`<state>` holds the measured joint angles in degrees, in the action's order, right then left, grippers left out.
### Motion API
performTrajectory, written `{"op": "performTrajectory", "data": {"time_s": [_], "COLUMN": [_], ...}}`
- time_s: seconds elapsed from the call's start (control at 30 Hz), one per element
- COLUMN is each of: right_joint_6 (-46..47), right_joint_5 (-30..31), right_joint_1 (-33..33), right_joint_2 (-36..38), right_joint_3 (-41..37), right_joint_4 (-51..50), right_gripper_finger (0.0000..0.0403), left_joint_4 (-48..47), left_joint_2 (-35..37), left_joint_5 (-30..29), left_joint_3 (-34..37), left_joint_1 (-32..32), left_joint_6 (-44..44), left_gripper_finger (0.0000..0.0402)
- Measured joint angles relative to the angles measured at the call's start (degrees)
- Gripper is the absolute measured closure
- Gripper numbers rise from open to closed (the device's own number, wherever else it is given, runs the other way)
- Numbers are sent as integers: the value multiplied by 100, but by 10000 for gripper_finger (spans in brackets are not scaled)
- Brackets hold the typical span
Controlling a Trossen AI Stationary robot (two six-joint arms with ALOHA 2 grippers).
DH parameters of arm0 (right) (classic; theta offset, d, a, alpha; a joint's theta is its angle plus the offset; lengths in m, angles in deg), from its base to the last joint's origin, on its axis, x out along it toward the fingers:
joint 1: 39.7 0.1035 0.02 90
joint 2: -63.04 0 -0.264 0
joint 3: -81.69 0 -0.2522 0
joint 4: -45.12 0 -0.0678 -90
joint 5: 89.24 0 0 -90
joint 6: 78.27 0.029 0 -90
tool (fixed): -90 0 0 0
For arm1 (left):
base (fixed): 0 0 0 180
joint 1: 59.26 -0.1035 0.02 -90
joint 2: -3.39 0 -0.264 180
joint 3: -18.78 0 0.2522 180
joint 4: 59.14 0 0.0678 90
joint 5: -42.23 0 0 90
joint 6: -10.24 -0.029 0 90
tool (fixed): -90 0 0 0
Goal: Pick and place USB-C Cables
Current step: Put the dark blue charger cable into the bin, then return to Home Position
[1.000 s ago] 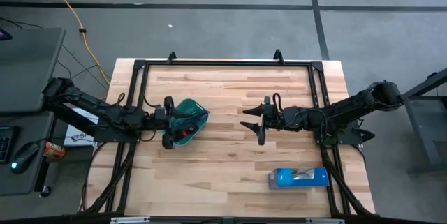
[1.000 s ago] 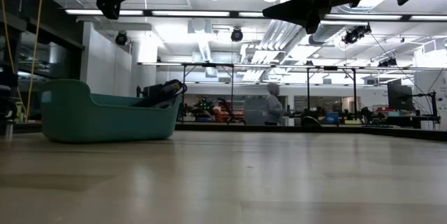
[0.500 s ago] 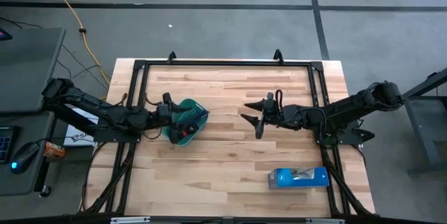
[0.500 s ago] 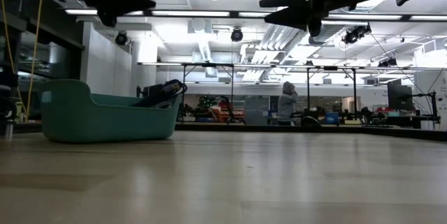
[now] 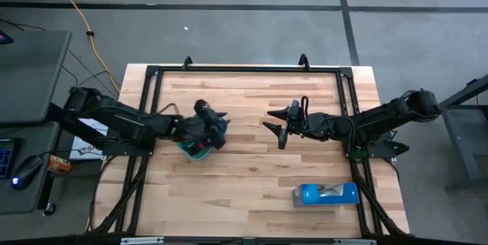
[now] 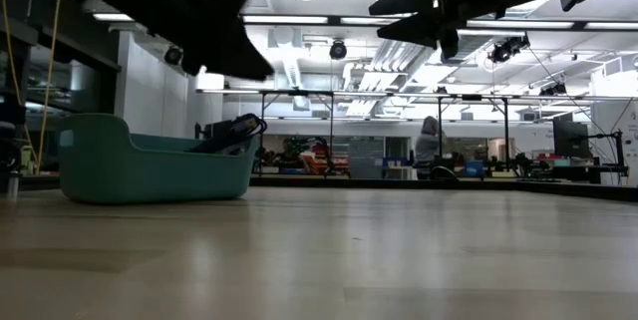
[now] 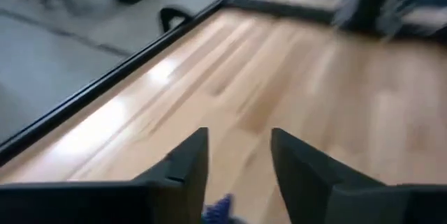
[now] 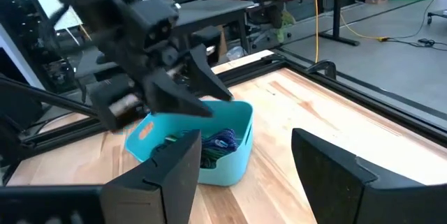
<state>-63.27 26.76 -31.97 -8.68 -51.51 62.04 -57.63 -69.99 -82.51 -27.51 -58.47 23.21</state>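
High view: the left gripper (image 5: 212, 119) hangs over the teal tray (image 5: 192, 147) at left of centre, its fingers too hidden to tell their gap; the right gripper (image 5: 276, 129) waits at mid-frame, spread apart; a blue box (image 5: 326, 193) lies at lower right

Low view: the tray (image 6: 150, 165) sits at left with a dark bundle poking above its rim

Left wrist view: the fingers (image 7: 187, 160) stand apart, nothing between them, a blue-purple cable (image 7: 218, 208) at the bottom edge

Right wrist view: the USB-C Cables (image 8: 218, 142) lie inside the tray, mid-frame

To grasp well, lower straight over 1 bundle, clear of the rim
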Motion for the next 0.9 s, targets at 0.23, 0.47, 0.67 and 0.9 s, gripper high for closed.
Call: {"op": "performTrajectory", "data": {"time_s": [0.23,0.47,0.67,0.9], "right_joint_6": [0,0,0,0], "right_joint_5": [-77,-105,-107,-109], "right_joint_1": [2,2,2,2], "right_joint_2": [0,0,0,0], "right_joint_3": [0,0,0,0], "right_joint_4": [-83,-94,-94,-94], "right_gripper_finger": [187,187,187,187], "left_joint_4": [-578,-959,-1432,-1869], "left_joint_2": [-1070,-1309,-1306,-1269], "left_joint_5": [-496,-474,-582,-503], "left_joint_3": [-697,-936,-937,-937], "left_joint_1": [-126,-121,-185,-293], "left_joint_6": [-79,-110,67,203], "left_gripper_finger": [384,399,401,401]}}
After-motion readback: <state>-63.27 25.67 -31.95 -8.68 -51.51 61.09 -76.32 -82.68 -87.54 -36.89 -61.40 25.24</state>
